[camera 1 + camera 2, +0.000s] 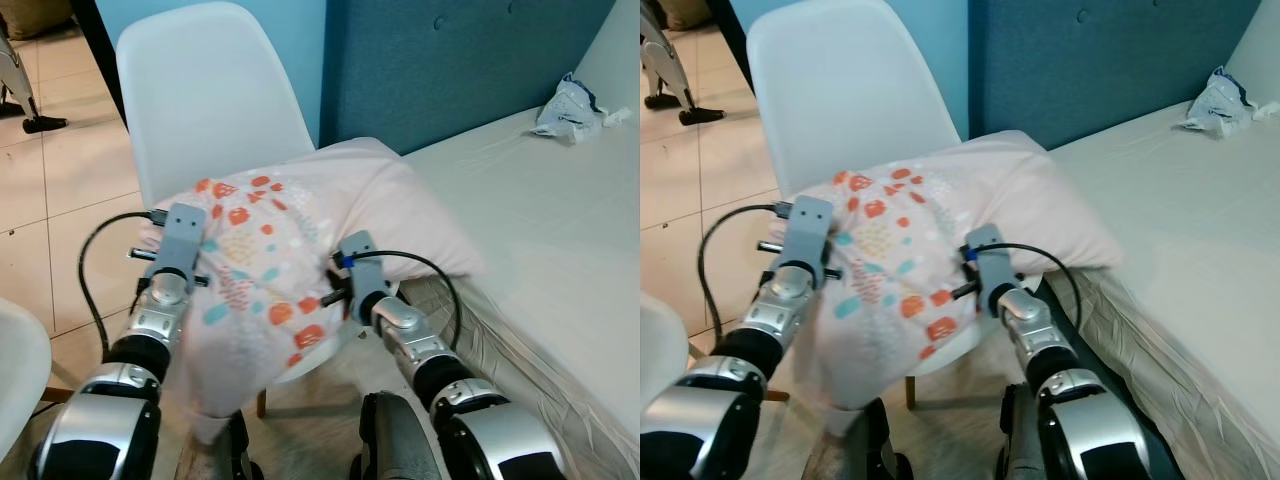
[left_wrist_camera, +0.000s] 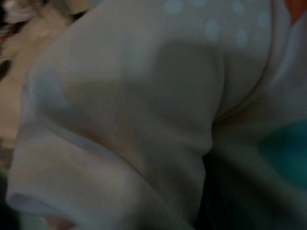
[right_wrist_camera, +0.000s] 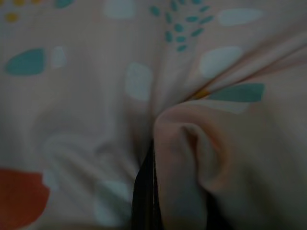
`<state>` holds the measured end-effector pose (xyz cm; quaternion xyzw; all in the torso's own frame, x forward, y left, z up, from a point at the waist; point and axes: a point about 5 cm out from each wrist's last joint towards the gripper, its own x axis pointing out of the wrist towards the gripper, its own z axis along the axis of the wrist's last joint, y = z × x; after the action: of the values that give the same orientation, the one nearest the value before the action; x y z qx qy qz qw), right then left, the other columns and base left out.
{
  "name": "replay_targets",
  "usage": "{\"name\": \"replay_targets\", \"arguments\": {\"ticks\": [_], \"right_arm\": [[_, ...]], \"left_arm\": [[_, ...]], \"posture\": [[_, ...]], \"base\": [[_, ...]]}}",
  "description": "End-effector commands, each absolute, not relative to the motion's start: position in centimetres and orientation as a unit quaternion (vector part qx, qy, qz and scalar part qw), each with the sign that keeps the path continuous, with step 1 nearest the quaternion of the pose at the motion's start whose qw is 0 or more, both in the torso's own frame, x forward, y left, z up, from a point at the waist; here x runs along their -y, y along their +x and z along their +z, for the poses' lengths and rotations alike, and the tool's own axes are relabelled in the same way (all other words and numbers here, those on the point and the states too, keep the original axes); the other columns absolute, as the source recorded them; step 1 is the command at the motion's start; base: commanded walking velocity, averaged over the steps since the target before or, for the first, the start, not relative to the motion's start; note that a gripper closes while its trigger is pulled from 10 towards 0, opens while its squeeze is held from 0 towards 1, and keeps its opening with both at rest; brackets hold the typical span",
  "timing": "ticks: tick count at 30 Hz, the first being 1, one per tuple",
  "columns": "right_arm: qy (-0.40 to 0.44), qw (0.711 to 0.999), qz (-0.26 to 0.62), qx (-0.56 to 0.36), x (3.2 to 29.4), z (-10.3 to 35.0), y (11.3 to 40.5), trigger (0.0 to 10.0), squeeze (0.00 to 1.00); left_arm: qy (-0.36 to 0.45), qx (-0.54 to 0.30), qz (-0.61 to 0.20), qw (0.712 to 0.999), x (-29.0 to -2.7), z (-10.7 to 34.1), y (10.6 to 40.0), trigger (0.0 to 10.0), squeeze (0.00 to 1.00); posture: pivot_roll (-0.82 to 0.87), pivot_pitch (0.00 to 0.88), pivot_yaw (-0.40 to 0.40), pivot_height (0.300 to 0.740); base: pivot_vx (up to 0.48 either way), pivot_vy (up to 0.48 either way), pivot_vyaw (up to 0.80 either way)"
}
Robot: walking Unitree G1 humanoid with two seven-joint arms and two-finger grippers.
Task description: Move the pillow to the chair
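A pale pink pillow [image 1: 290, 230] with orange and teal blotches lies across the seat of a white chair [image 1: 200, 90]; its near end droops over the seat's front edge and its far corner reaches the bed. My left gripper [image 1: 182, 232] presses into the pillow's left side and my right gripper [image 1: 350, 258] into its right side, with the fingertips of both buried in the fabric. In the right wrist view the pillow cloth [image 3: 96, 72] bunches into a fold along one black finger [image 3: 144, 191]. The left wrist view has pillow cloth [image 2: 144, 96] pressed close against the lens.
A bed [image 1: 540, 230] with a light sheet stands right of the chair, a crumpled plastic bag [image 1: 570, 108] at its far end. A blue padded headboard [image 1: 450, 60] rises behind. Another white chair's edge [image 1: 15, 370] sits at the near left on tiled floor [image 1: 60, 200].
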<state>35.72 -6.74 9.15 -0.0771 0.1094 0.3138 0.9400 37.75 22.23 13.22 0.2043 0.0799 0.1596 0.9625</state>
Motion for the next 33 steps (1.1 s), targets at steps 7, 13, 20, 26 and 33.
{"name": "replay_targets", "arguments": {"ticks": [7,13,20,26,33], "right_arm": [[-0.093,0.926,0.348,-0.112,4.9,8.1,34.6,10.0,0.00],[-0.089,0.945,0.293,-0.113,6.8,8.3,35.4,10.0,1.00],[-0.065,0.955,0.272,-0.102,7.7,8.8,35.8,10.0,1.00],[-0.024,0.960,0.264,-0.089,7.7,9.0,35.8,10.0,1.00],[-0.001,0.949,0.300,-0.092,6.6,8.1,34.6,10.0,1.00]], "left_arm": [[0.190,-0.078,0.186,0.961,-24.2,12.4,36.8,10.0,0.00],[0.120,-0.083,0.139,0.980,-22.4,11.8,37.0,10.0,0.55],[0.113,-0.084,0.139,0.980,-22.3,11.4,36.7,10.0,1.00],[0.124,-0.077,0.153,0.977,-23.2,12.2,37.0,10.0,1.00],[0.165,-0.060,0.178,0.968,-25.3,13.6,37.0,10.0,1.00]], "posture": [[0.02,0.262,-0.039,0.603],[0.03,0.257,-0.043,0.603],[0.02,0.254,-0.035,0.603],[0.02,0.252,-0.033,0.603],[0.03,0.240,-0.033,0.603]], "base": [[0.000,0.000,0.00],[0.000,0.000,0.00],[0.000,0.000,0.00],[0.000,0.000,0.00],[0.000,0.000,0.00]]}}
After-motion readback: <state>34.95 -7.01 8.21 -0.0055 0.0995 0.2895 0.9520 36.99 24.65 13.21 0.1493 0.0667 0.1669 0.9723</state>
